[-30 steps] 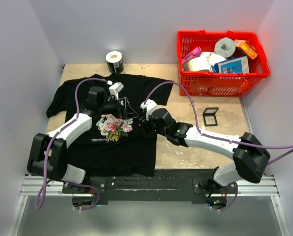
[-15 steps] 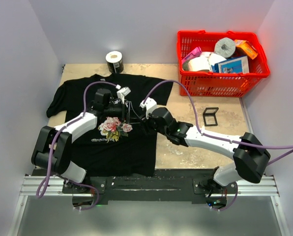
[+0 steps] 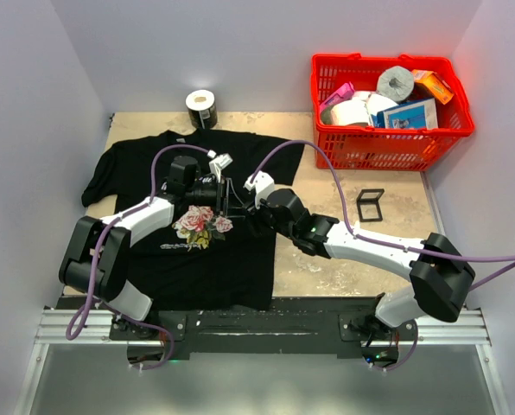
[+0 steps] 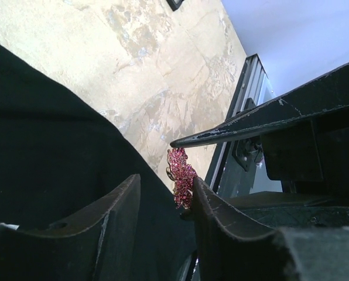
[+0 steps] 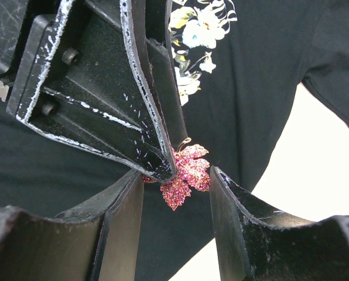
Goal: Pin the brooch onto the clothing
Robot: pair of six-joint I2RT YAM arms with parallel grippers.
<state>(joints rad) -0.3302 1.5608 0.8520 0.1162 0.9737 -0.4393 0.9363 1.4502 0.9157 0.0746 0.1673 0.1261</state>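
The clothing, a black T-shirt (image 3: 197,259) with printed roses, lies flat on the left of the table. Above its right edge the two grippers meet tip to tip. My right gripper (image 5: 176,171) is shut on the brooch (image 5: 187,173), a glittering pinkish-red leaf shape held between its fingertips over the black cloth (image 5: 268,88). My left gripper (image 4: 166,178) straddles the same brooch (image 4: 181,175), seen edge-on. Its jaws stand partly apart: one finger (image 4: 215,216) touches the brooch, the other (image 4: 119,216) is clear of it. From above, the left gripper (image 3: 230,197) and right gripper (image 3: 251,206) hide the brooch.
A red basket (image 3: 387,138) full of packets and rolls stands at the back right. A tape roll (image 3: 201,108) sits behind the shirt's collar. A small black frame (image 3: 370,205) stands on the tan table (image 3: 327,259) behind the right arm.
My left gripper has swung right, up to the right gripper's tips, and its jaws have narrowed round the brooch. The right arm has barely moved and keeps its hold.
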